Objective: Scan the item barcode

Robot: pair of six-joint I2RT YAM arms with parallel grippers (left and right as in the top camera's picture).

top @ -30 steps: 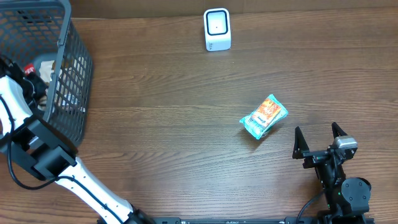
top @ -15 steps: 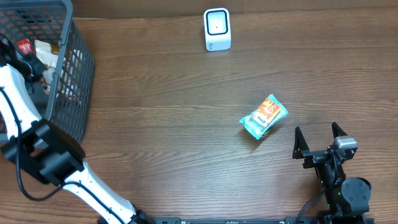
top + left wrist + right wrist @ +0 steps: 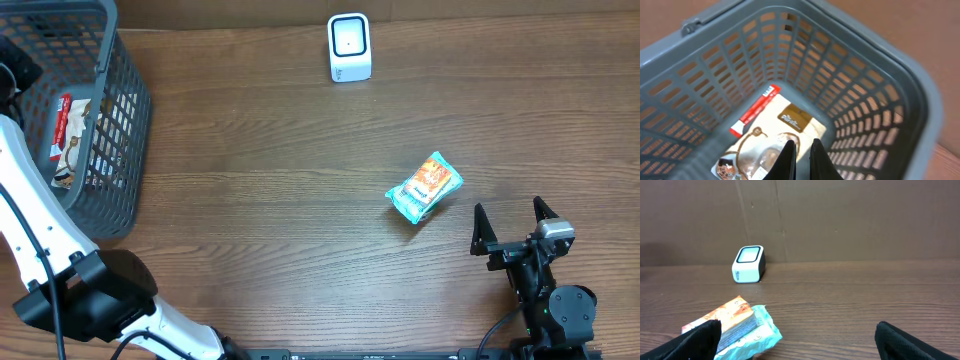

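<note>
One grey basket (image 3: pixel 125 110) sits at the left edge of the bench (image 3: pixel 260 230), with two packs inside. One white scanner (image 3: pixel 349 47) stands by the far edge. One teal-and-orange packet (image 3: pixel 425 186) lies toward the right.

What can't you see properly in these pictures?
Teal snack pack: no barcode shows; the print is too small overhead, and the bottom edge cuts it in the right wrist view.
White packet in the basket: in the left wrist view, its lower end is blurred and behind the left jaws.
Scanner: overhead, its window is too small to read.
</note>
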